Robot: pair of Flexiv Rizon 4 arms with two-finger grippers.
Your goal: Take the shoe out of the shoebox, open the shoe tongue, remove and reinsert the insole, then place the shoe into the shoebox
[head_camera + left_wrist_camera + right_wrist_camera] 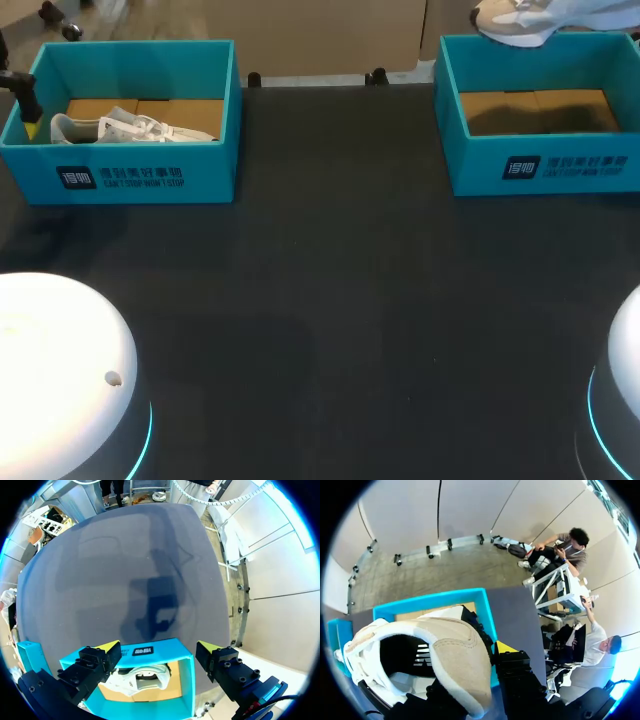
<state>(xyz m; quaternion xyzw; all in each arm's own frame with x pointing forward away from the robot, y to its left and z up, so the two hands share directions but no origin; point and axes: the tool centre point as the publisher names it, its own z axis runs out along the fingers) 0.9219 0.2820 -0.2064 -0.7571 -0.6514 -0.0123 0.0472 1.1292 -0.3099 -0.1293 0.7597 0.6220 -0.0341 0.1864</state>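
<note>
A beige-and-white shoe (pixel 515 22) hangs above the far rim of the right teal shoebox (pixel 545 165), whose cardboard floor is bare. In the right wrist view my right gripper (pixel 487 672) is shut on the heel of this shoe (pixel 455 650), and only one yellow fingertip (pixel 504 647) shows beside it. The same box (pixel 437 601) lies below. A second white shoe (pixel 135 128) lies in the left teal shoebox (pixel 140 175). My left gripper (pixel 159 649) hovers open over that box (pixel 182 680) and its shoe (pixel 142 677). At the box's left end, the left gripper (pixel 30 118) holds nothing.
The dark table (pixel 340 300) stretches between and in front of the two boxes. The white bases of my arms (pixel 55 370) stand at the near corners. The left box (pixel 334 630) shows at the edge of the right wrist view.
</note>
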